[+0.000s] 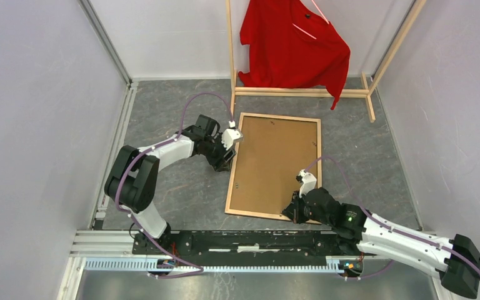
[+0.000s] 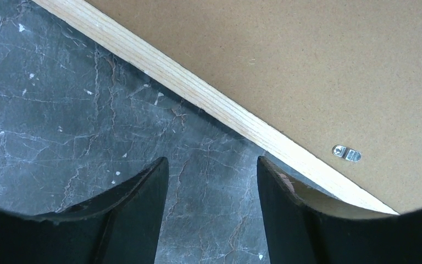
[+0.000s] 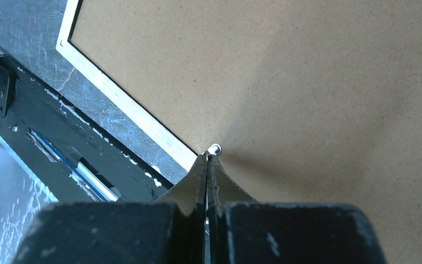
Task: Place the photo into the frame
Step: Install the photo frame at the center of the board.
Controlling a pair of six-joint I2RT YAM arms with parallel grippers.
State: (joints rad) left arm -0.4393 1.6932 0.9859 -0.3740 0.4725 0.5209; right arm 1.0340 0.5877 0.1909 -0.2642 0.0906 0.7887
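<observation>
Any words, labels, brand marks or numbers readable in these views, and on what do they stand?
None can be read.
The backing board, the frame and the red shirt show no print.
The metal tab looks unmarked in the left wrist view.

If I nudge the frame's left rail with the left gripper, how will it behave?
It will likely slide, not tip: the frame lies flat on the smooth table. Its rails look thin and long, so a push at one end may turn it. Lifted by one rail, it could flex.
</observation>
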